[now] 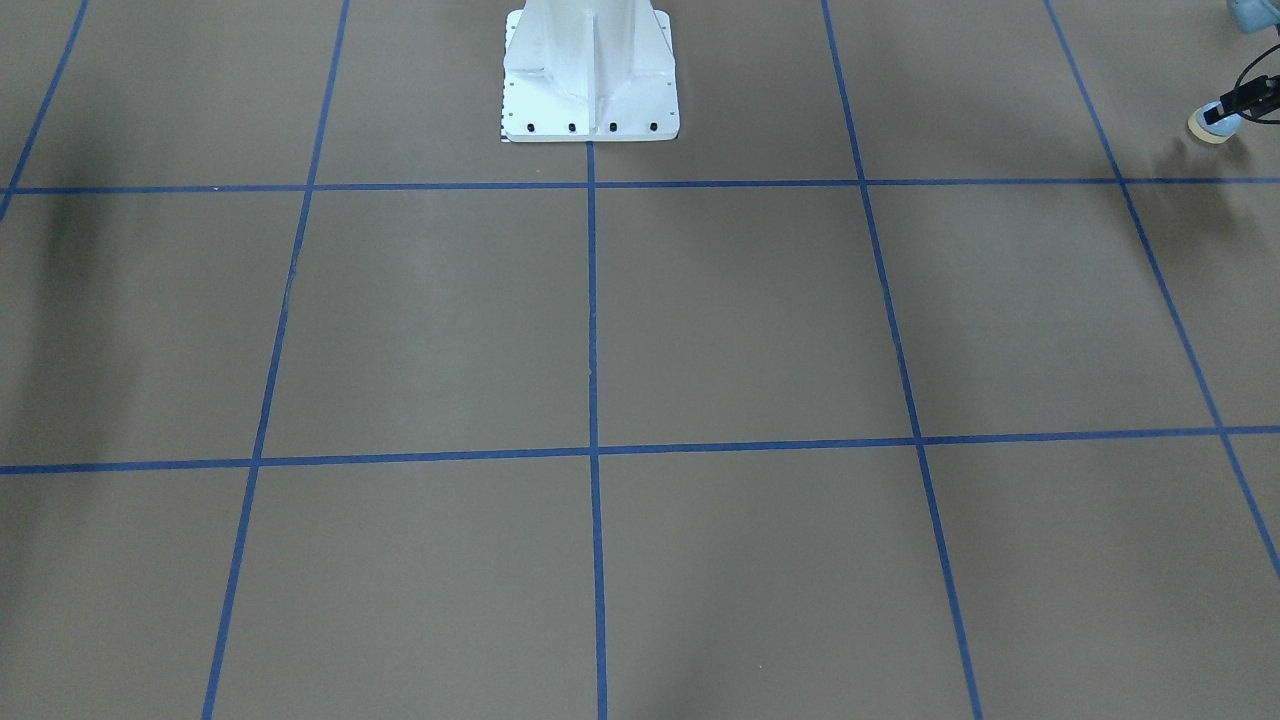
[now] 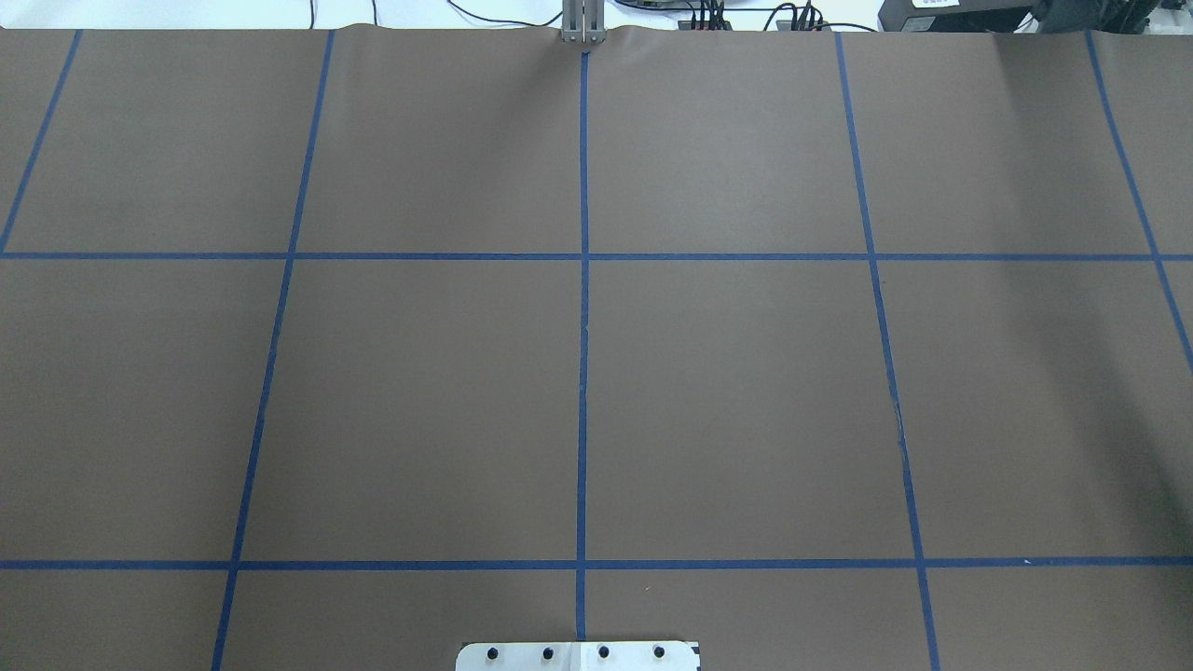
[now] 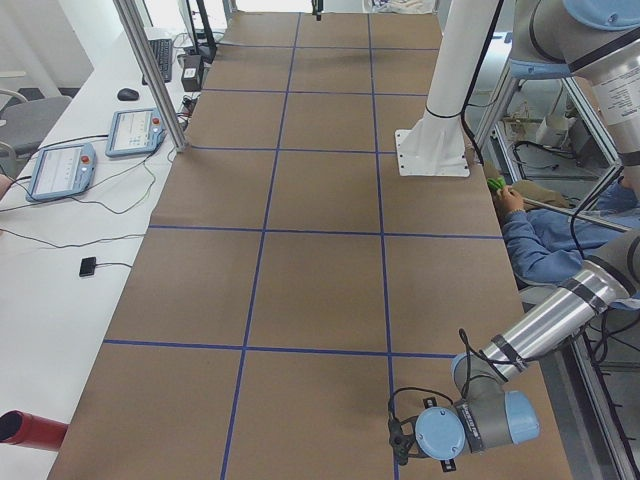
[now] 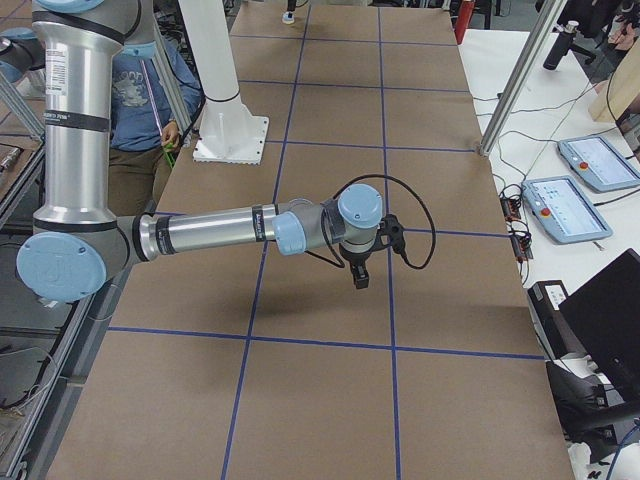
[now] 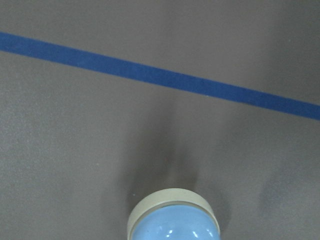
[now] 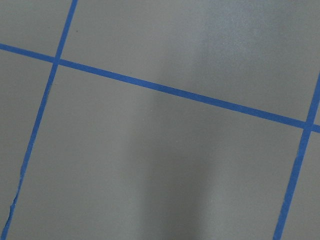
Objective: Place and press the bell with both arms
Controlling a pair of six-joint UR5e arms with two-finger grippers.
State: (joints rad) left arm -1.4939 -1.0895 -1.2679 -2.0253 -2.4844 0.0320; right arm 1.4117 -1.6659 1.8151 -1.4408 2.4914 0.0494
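The table (image 2: 419, 401) was covered in brown sheeting, marked into squares by blue tape (image 2: 583, 373). The sheeting lay flat, with slight ripples at the far edge.

At the robot's left end, in the outermost square of the row nearest the robot, the left arm (image 3: 545, 330) reached low. The left gripper (image 1: 1232, 108) was spread open over the bell (image 1: 1212, 125), which had its cream rim toward the table. Whether the rim touched the table could not be told.

The white pedestal (image 1: 590, 70) stood bolted at mid-table on the robot's edge.

Further right, the right arm (image 4: 210, 232) stretched out level, and the right gripper (image 4: 360, 275) pointed down above the sheeting. Whether it was spread or closed could not be told.

Along the opposite edge ran a white bench (image 3: 50, 290) carrying two teach pendants (image 3: 62, 170). A seated person in blue (image 3: 555, 250) was behind the robot.
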